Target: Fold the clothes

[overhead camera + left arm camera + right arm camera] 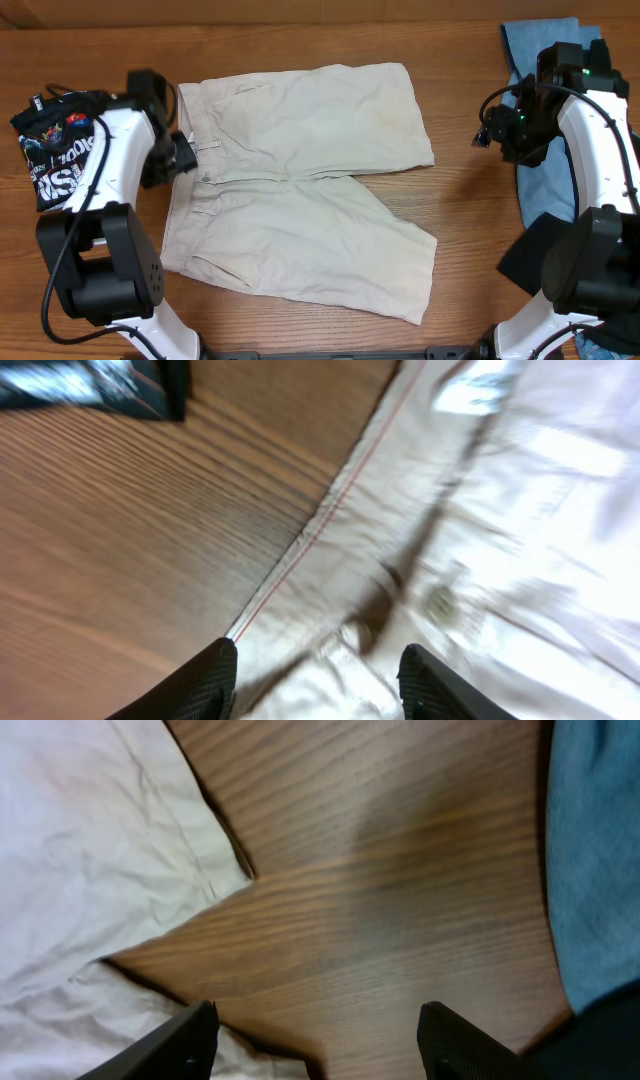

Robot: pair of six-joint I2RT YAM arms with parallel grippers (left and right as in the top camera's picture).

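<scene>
The pale beige shorts (300,180) lie flat on the wooden table, waistband to the left and both legs pointing right. My left gripper (190,152) is open above the waistband edge; the left wrist view shows the waistband (440,550) and its button area between the open fingers (318,685). My right gripper (482,135) is open over bare wood to the right of the leg hems; the right wrist view shows the shorts' leg hem (110,870) at left and the open fingers (315,1040) above the table. A light blue garment (548,130) lies under the right arm. A black printed garment (55,140) lies at far left.
A black cloth piece (535,255) lies near the right arm's base. The blue garment also shows at the right edge of the right wrist view (595,860). The black garment shows at the top left of the left wrist view (100,385).
</scene>
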